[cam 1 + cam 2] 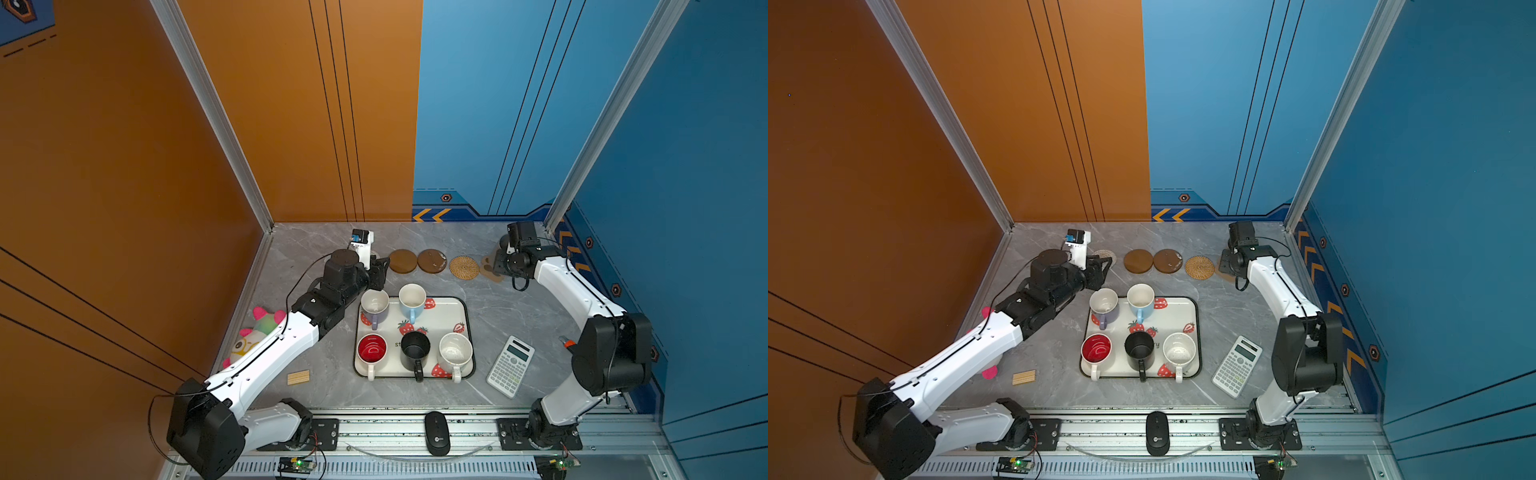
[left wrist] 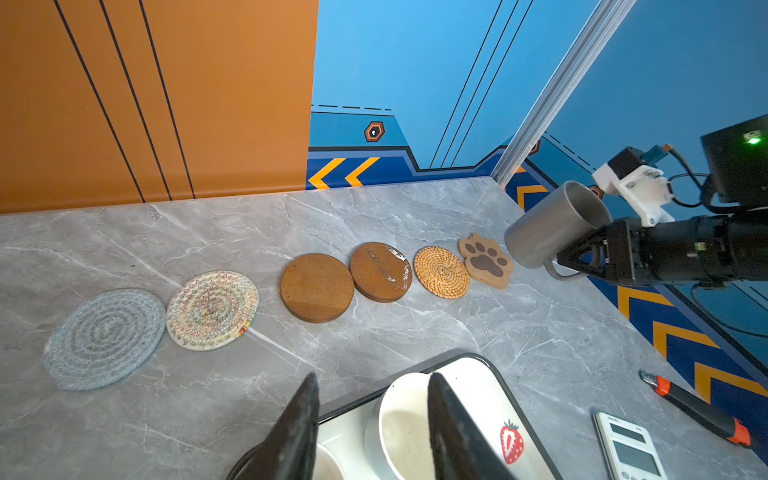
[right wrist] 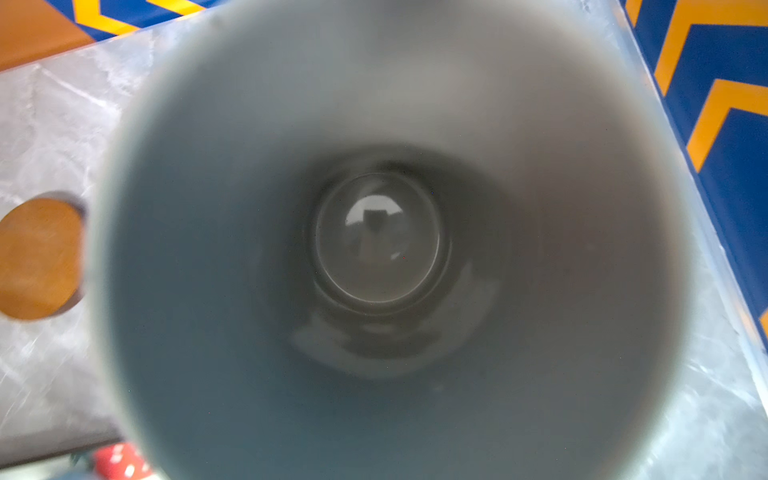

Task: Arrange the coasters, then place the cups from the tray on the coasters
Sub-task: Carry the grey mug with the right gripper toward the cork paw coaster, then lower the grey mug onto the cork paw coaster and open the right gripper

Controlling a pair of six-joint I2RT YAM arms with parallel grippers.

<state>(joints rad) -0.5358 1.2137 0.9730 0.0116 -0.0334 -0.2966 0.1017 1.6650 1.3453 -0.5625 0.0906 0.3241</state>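
Grey cup point(image 2: 552, 224) in clenched right claw point(image 2: 577, 259), near paw coaster point(image 2: 486, 261); left claw point(image 2: 372, 378) released, empty.

Right wrist view: grey cup point(image 3: 374, 249) rim blurred; paw coaster point(image 1: 486, 269) half behind right arm point(image 1: 557, 282).

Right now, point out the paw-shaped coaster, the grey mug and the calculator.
paw-shaped coaster point(image 2: 486, 265): left wrist view, on its dark central pad print.
grey mug point(image 2: 548, 226): left wrist view, on its outer side wall.
calculator point(image 1: 506, 371): in a top view, on its keypad.
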